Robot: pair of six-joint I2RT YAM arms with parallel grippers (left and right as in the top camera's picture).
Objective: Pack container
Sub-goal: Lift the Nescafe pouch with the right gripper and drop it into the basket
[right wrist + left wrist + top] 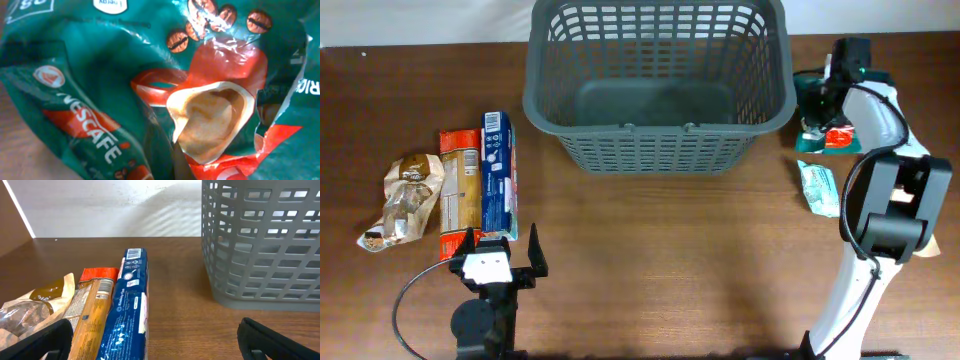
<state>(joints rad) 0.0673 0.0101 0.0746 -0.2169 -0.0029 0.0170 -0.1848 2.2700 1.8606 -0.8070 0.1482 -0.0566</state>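
**A:** The left gripper (pixel 501 248) sits raised at the near edge of the table (pixel 670 260), its fingers spread wide with nothing between them. Why park it there?

**B:** It faces the row of snacks. In its wrist view the blue packet (pixel 127 310) lies lengthwise straight ahead, side by side against the orange packet (pixel 92 305), with the brown bag (pixel 35 312) at the outer left. My guess is that the wide spread is there to straddle the narrow blue one.

**A:** And the right gripper (pixel 818 110)?

**B:** That arm is stretched to the far right, just beside the container's right wall, and the gripper points down onto a green Nescafé packet (pixel 160 90). Crumpled foil fills the wrist camera, so it must be very close. No fingers show in that view, though they are closed.

**A:** Where is the container (pixel 650 150) itself?

**B:** It stands upright at the back middle of the table, between the two groups of snacks, so either arm can reach it. Its dark floor looks bare, so I judge that packing has not begun.

**A:** Anything else on the right?

**B:** A pale green packet (pixel 818 187) lies nearer than the Nescafé one, close to the arm, with nothing holding it.
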